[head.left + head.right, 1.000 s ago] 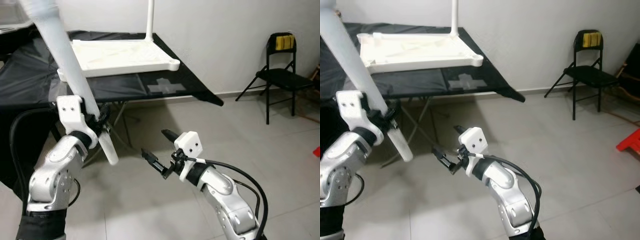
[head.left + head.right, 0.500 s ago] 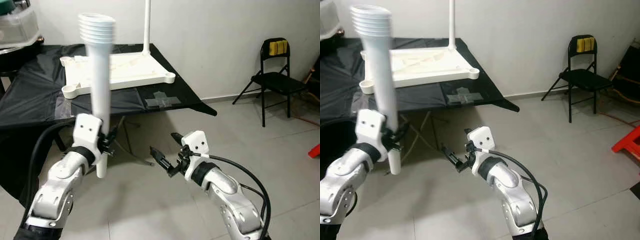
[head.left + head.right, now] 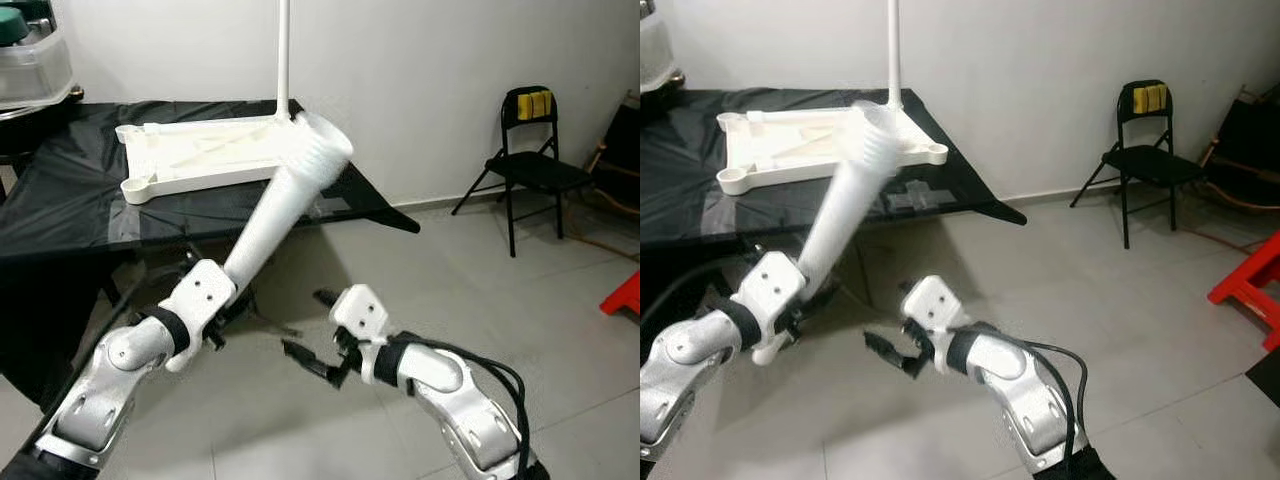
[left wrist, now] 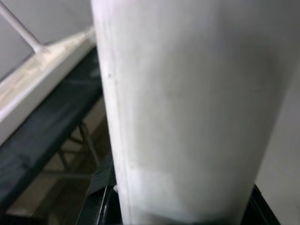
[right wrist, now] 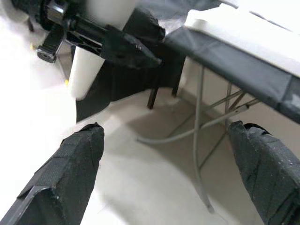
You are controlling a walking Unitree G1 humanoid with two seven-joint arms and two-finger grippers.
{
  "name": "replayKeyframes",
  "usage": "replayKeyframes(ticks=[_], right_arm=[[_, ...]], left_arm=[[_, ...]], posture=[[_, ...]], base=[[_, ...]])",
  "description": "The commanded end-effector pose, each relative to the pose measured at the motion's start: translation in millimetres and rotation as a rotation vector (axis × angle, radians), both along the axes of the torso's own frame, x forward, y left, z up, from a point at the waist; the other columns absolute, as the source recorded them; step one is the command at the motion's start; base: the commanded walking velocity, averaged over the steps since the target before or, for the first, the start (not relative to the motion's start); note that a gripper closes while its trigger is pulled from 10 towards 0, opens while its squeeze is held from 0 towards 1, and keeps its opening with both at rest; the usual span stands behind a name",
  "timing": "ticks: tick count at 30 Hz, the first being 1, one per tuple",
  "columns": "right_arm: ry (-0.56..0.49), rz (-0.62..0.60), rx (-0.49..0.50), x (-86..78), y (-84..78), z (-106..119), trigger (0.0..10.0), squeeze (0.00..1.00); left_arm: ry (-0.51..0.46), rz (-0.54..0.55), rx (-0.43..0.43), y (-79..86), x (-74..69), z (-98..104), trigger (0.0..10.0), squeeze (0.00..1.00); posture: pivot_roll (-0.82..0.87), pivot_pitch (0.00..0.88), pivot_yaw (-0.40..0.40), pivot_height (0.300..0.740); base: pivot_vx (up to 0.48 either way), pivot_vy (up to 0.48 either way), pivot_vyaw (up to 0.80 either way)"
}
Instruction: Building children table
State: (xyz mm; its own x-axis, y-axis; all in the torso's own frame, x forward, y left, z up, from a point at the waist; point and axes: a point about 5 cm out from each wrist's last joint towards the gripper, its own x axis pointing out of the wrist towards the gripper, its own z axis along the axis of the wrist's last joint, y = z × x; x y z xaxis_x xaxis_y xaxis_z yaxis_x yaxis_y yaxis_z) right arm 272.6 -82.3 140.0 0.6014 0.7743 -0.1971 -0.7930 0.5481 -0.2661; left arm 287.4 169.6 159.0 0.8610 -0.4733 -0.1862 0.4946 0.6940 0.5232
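Below the black table (image 3: 70,215), left gripper (image 3: 205,322) fingers clench white leg (image 3: 275,215); right gripper (image 3: 315,362) fingers spread, w/ nothing held.

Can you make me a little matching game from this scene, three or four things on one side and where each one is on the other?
Things:
1. white table leg
2. white tabletop
3. black folding chair
4. red stool

Places:
A. lying upside down on the black-covered table
B. by the wall, with something yellow on its backrest
C. held tilted in the left gripper
D. on the floor at the robot's far right

Pairs: 1-C, 2-A, 3-B, 4-D
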Motion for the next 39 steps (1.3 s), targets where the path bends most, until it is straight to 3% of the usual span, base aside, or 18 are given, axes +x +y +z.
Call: replayKeyframes(ticks=[1,9,13,14,17,19,23,30,39], right_arm=[[-0.016,0.008,-0.039,0.7,0.4,-2.3,10.0,0.00],[-0.013,-0.057,-0.056,4.4,-3.3,-7.9,10.0,0.00],[-0.002,-0.202,0.035,11.3,-6.6,-4.6,10.0,0.00],[-0.002,-0.202,0.035,11.3,-6.6,-4.6,10.0,0.00],[0.017,-0.290,0.119,15.0,-9.4,-1.3,10.0,0.00],[0.019,-0.318,0.151,16.0,-10.3,0.5,10.0,0.00],[0.004,-0.358,0.216,16.9,-10.3,5.7,10.0,0.00],[-0.025,-0.360,0.231,21.3,-5.8,12.8,10.0,0.00],[-0.044,-0.361,0.236,22.8,-1.8,17.8,10.0,0.00]], left_arm=[[-0.004,-0.018,0.053,-2.5,0.0,-3.4,10.0,0.00],[-0.013,0.007,0.062,-5.3,-0.7,-10.5,10.0,0.00],[-0.066,0.228,-0.170,-0.9,3.0,-8.8,10.0,0.00],[-0.066,0.228,-0.170,-0.9,3.0,-8.8,10.0,0.00],[-0.071,0.359,-0.309,5.9,1.4,-9.7,10.0,0.00],[-0.071,0.387,-0.333,7.4,-1.2,-11.8,10.0,0.00],[-0.073,0.400,-0.355,7.6,-7.9,-17.5,10.0,0.00],[-0.118,0.391,-0.396,0.6,-4.7,-10.6,10.0,0.00],[-0.107,0.396,-0.396,-3.4,-7.6,-14.2,10.0,0.00]], posture=[[-0.03,0.000,-0.091,0.740],[-0.03,0.000,-0.084,0.740],[-0.04,0.000,-0.069,0.740],[-0.04,0.000,-0.069,0.740],[-0.03,0.000,-0.069,0.740],[-0.03,0.000,-0.069,0.740],[-0.03,0.000,-0.071,0.740],[-0.03,0.000,-0.071,0.740],[-0.03,0.000,-0.068,0.740]], base=[[0.000,0.000,0.00],[0.000,0.000,0.00],[0.000,0.000,0.00],[0.000,0.000,0.00],[0.000,0.000,0.00],[0.000,0.000,0.00],[0.000,0.000,0.00],[0.082,-0.071,0.00],[0.317,-0.356,0.80]])
